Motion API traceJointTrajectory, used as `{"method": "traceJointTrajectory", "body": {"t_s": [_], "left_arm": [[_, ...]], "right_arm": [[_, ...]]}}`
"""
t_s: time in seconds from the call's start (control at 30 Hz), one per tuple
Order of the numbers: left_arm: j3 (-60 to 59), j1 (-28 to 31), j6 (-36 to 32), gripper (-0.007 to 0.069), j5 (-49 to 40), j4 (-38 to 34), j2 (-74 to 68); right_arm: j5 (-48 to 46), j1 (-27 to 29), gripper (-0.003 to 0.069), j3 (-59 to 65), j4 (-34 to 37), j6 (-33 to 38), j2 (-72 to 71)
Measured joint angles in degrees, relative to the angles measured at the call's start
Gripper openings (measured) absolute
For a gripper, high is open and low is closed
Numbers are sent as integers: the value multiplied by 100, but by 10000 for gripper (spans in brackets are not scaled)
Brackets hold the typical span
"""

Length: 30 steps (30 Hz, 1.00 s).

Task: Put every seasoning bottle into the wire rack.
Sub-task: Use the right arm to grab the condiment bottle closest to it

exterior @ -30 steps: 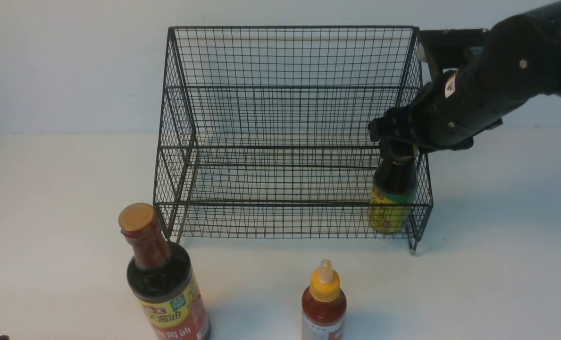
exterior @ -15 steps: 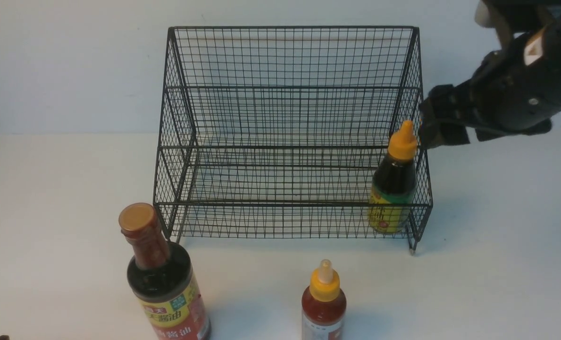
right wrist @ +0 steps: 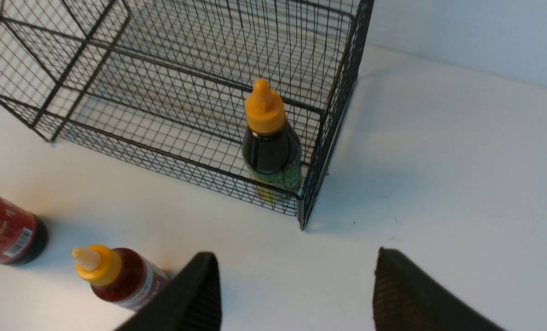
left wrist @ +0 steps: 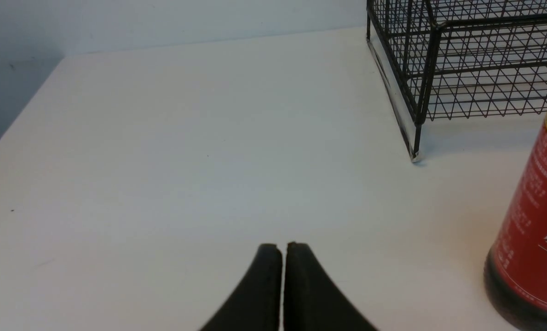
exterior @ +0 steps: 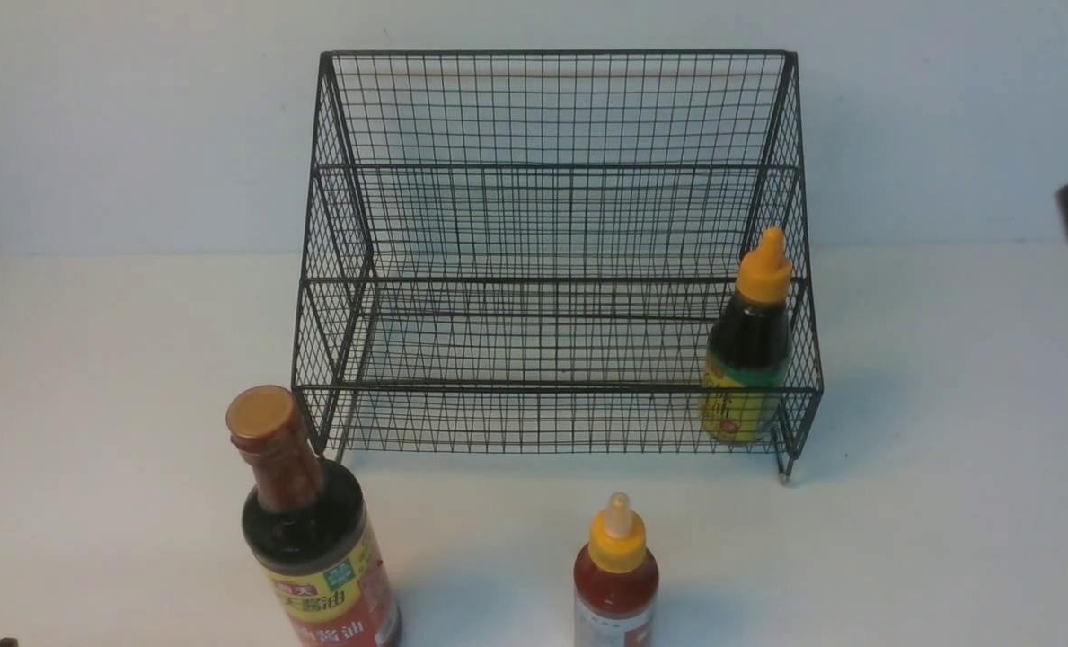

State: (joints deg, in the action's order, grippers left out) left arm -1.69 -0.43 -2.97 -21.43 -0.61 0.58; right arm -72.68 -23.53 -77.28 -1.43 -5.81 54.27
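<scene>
Black right gripper (right wrist: 295, 256), jaws wide apart, above table (right wrist: 439, 138).

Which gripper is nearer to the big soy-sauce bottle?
Left. The left gripper is low, left of the big soy-sauce bottle; the right gripper is high, far past the right end of the wire rack.

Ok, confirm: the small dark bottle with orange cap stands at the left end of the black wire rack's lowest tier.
No, the right end: the front view shows the small dark orange-capped bottle there, in the black wire rack's lowest tier.
</scene>
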Motion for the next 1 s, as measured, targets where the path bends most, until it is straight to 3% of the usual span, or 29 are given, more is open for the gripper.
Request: {"method": "traceJointTrajectory", "body": {"t_s": [0.2,0.4,0.8,1.0], "left_arm": [[0,0,0,-5,0,0,0],[0,0,0,-5,0,0,0],[0,0,0,-5,0,0,0],[0,0,0,-5,0,0,0]], "right_arm": [[-50,0,163,679,0,7,-1411],[84,0,5,1883,37,7,-2820],[3626,0,-14,4972,786,535,-4090],[4666,0,-15,5739,843,647,-4090]]}}
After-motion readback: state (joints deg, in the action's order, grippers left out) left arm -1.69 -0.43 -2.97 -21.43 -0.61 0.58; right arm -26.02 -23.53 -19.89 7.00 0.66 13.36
